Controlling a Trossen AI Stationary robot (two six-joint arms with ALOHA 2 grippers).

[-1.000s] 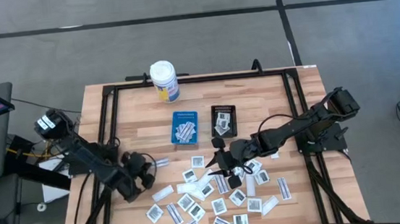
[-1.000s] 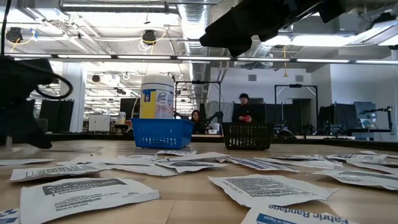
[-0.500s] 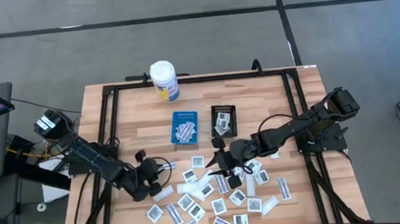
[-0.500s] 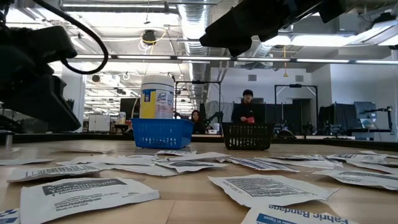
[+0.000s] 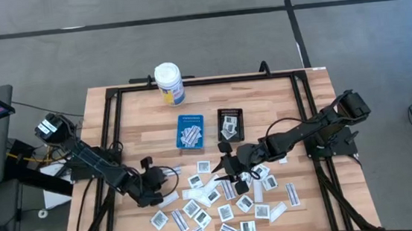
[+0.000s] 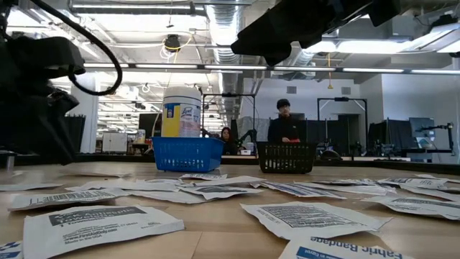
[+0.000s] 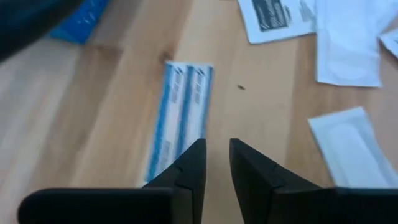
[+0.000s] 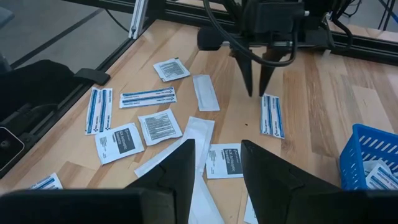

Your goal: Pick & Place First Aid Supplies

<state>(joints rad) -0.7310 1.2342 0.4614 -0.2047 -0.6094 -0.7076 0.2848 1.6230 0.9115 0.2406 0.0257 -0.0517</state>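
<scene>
Blue-striped bandage strip (image 7: 179,118) lay flat on the wooden surface (image 5: 139,121) just past the slightly parted, empty left gripper (image 7: 216,163), which I think should drop straight over it before squeezing.

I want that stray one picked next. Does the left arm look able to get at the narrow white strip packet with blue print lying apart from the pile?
Probably yes. The left gripper hangs right at the narrow blue-printed strip packet, jaws slightly parted, bare wooden table around it, nothing between.
</scene>
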